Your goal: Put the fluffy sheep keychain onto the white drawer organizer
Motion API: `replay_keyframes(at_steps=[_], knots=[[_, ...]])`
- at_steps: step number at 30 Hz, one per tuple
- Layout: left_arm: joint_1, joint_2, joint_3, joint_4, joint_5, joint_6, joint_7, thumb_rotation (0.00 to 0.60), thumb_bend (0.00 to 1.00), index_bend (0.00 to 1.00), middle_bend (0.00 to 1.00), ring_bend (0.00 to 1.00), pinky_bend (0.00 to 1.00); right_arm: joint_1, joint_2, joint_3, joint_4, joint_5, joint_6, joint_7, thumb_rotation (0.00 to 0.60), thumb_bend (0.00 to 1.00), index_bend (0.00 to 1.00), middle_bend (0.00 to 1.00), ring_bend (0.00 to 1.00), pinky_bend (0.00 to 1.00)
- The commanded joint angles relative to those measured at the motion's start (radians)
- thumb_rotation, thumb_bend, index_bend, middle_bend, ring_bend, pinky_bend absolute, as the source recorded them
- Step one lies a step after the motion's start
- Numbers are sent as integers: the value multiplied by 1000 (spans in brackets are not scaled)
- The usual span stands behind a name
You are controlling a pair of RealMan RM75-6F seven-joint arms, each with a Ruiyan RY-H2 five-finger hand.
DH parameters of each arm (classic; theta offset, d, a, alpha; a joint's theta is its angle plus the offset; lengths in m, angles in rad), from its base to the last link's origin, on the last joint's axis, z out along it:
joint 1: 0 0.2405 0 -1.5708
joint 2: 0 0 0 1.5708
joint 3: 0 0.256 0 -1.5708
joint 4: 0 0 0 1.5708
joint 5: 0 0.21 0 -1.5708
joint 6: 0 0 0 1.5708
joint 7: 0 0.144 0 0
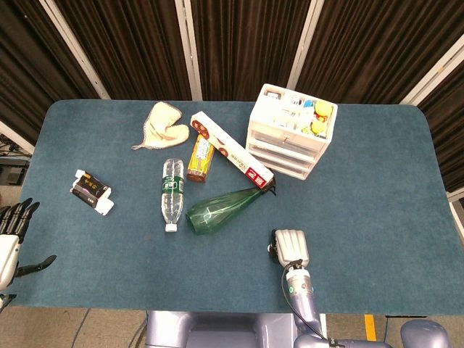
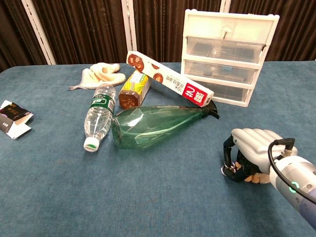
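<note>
My right hand (image 2: 254,145) (image 1: 291,245) lies low on the blue table near its front edge, fingers curled down around the fluffy sheep keychain (image 2: 251,176). Only a bit of beige fluff and a small metal ring (image 2: 226,171) show beneath the palm; in the head view the keychain is hidden by the hand. The white drawer organizer (image 2: 228,59) (image 1: 290,138) stands upright at the back, well beyond the hand, with small items on its top. My left hand (image 1: 11,235) hangs off the table's left front corner with its fingers spread and nothing in it.
A green plastic bottle (image 2: 158,123) lies on its side just left of the right hand. Behind it are a clear water bottle (image 2: 98,114), a tea bottle (image 2: 134,89), a long wrap box (image 2: 168,79) and a cloth (image 2: 98,73). A small black packet (image 2: 12,118) sits far left.
</note>
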Motion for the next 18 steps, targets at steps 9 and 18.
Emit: replay_keyframes(at_steps=[9, 18], knots=[[1, 0, -1, 1, 2, 3, -1, 600, 77, 0, 0, 0, 0, 0, 40, 25, -59, -59, 22, 42, 600, 381, 586, 1000, 1000, 899], [1, -2, -2, 2, 1, 6, 1, 600, 79, 0, 0, 0, 0, 5, 78, 84, -94, -108, 52, 93, 600, 382, 589, 1000, 1000, 899]])
